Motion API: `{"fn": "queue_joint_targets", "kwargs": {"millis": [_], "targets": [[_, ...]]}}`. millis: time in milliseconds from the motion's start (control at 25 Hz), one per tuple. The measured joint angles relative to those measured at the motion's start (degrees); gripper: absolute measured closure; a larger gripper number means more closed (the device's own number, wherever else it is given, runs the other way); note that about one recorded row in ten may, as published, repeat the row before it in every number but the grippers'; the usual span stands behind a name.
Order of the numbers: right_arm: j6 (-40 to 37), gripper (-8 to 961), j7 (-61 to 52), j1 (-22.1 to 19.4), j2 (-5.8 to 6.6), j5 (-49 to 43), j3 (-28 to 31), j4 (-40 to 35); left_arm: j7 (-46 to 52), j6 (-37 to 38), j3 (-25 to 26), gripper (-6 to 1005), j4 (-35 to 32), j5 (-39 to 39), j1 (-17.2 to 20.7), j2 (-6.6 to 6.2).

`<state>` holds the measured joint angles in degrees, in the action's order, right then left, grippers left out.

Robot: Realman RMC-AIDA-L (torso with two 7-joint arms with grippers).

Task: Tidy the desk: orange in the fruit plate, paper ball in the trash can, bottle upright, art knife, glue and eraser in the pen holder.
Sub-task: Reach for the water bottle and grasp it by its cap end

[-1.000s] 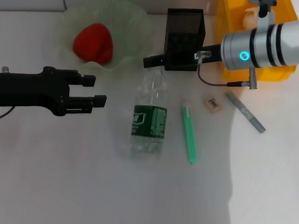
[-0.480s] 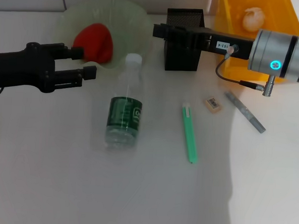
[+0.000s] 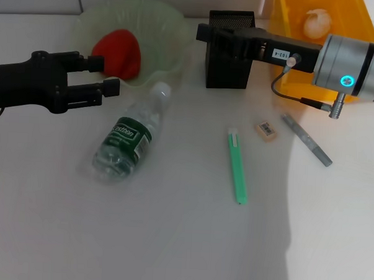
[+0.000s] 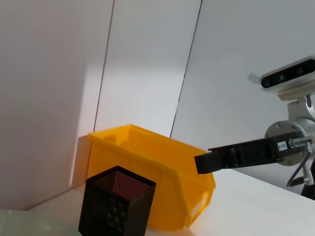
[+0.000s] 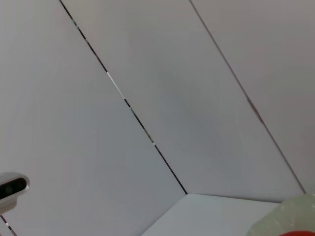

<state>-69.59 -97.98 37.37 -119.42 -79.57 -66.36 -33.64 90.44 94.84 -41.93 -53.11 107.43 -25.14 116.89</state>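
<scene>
the small clear plastic water bottle with a dark green label [image 3: 126, 140] lies tipped on the white surface [image 3: 170, 238], not yet upright, its white cap near the wavy pale green bowl [image 3: 156, 21] holding the red-orange fruit [image 3: 117, 51]. the left claw [image 3: 109, 78] hovers just beside that cap, its 2 fingers parted and empty, likely placed to grasp it. the right claw [image 3: 201, 32] hangs over the black mesh cup [image 3: 227, 61]; whether it is parted, i cannot tell.

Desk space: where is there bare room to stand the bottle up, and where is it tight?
The desk is bare nearest the robot, below the bottle and green pen, and at the near right past the grey pen. It is crowded between fruit plate, pen holder and left gripper.
</scene>
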Motion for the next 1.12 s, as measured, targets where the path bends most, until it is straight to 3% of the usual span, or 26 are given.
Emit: {"fn": "queue_joint_targets", "kwargs": {"millis": [120,280,320,360,440,520,560,640,680,720,800,920,1040,1120], "targets": [[0.04,956,0.34,-0.61,0.07,-0.10,0.03,-0.16,5.23,-0.02,-0.33,284,-1.03,0.42,-0.28,-0.11],[-0.56,869,2.42,-1.88,0.13,-0.46,-0.06,-0.26,13.70,0.04,-2.25,282,-4.93,2.03,-1.11,-0.38],[-1.13,847,4.53,-3.39,0.14,-0.88,-0.13,-0.34,21.41,-0.04,-4.18,281,-9.96,5.19,-1.78,-0.23],[-1.13,818,4.53,-3.39,0.14,-0.88,-0.13,-0.34,21.41,-0.04,-4.18,281,-9.96,5.19,-1.78,-0.23],[-1.73,759,6.64,-5.00,0.15,-1.01,-0.14,-0.39,29.09,-0.17,-6.64,280,-16.04,9.23,-2.58,0.45],[-2.40,701,9.04,-7.02,0.16,-1.03,-0.01,-0.37,44.85,-1.64,-12.48,278,-26.25,18.13,-5.31,1.49],[-2.45,671,9.66,-7.73,0.15,-1.03,0.07,-0.29,44.85,-1.64,-12.48,278,-26.25,18.13,-5.31,1.49],[-2.49,595,11.00,-9.73,0.16,-1.04,0.31,0.13,53.90,-2.26,-16.50,277,-28.71,23.66,-8.18,1.32],[-2.49,547,11.46,-10.42,0.16,-1.04,0.32,0.34,57.18,-2.26,-18.17,276,-29.17,25.98,-9.80,1.29],[-2.52,500,12.35,-11.78,0.15,-1.04,0.41,0.85,62.16,-2.01,-21.93,276,-28.69,31.44,-13.85,1.36],[-2.70,405,13.13,-12.47,0.15,-1.04,0.46,1.02,63.51,-1.96,-23.61,274,-27.98,33.74,-15.51,1.52],[-3.91,314,16.62,-15.23,0.06,-0.81,0.67,1.23,68.57,-4.37,-31.91,273,-21.25,43.69,-22.00,2.05],[-4.22,223,17.45,-16.28,0.00,-0.65,0.74,1.60,69.75,-6.26,-34.61,271,-18.37,45.54,-23.30,2.22],[-4.26,223,17.52,-16.64,0.05,-0.63,0.77,2.45,70.58,-8.75,-36.63,270,-16.08,46.01,-23.90,2.28]]}}
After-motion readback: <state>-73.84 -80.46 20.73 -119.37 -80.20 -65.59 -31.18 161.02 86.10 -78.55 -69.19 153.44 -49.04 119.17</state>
